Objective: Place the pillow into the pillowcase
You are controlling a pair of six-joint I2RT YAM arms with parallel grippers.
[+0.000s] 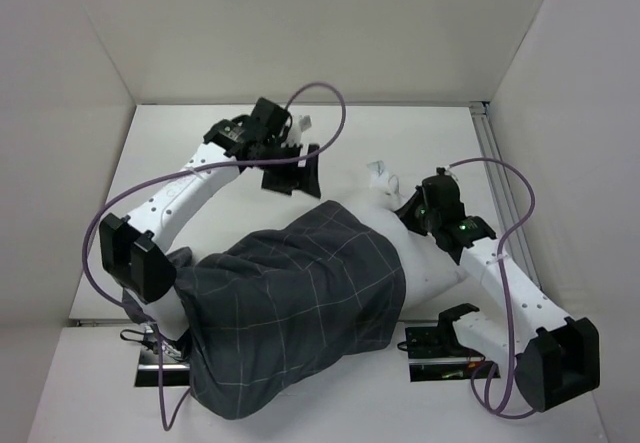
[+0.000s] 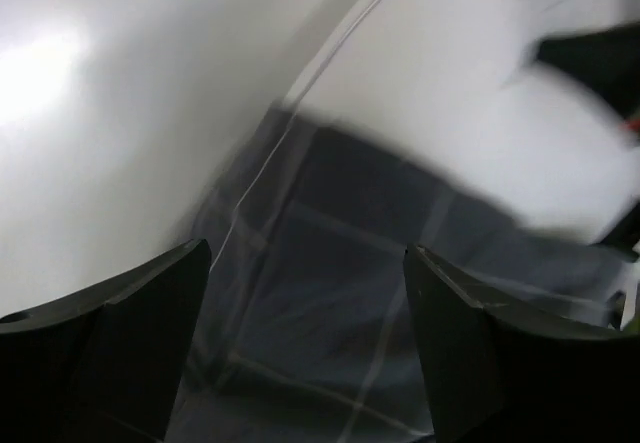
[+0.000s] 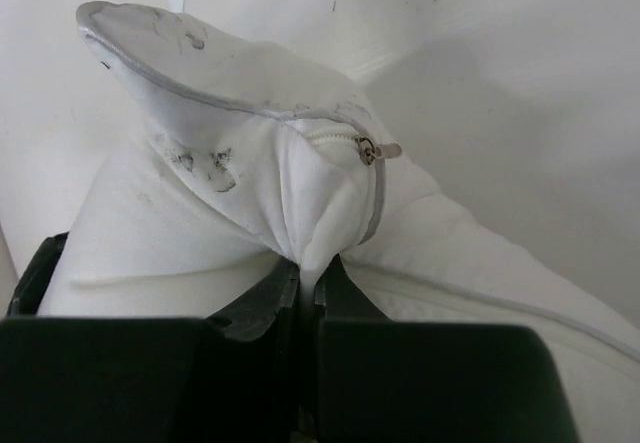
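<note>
Two grippers differ: the right gripper [image 3: 308,275] has its jaws pinching a zippered corner of the pillow [image 3: 220,203], whose bulk sits inside the pillowcase [image 1: 290,303] on the surface [image 1: 400,133], while the left gripper [image 1: 293,171] hangs just beyond the pillowcase's far edge, jaws spread around nothing.

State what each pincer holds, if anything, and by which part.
Right pincer grips the pillow by a pinched fold at its zipped corner. Left pincer is open, holding nothing, over the pillowcase.
</note>
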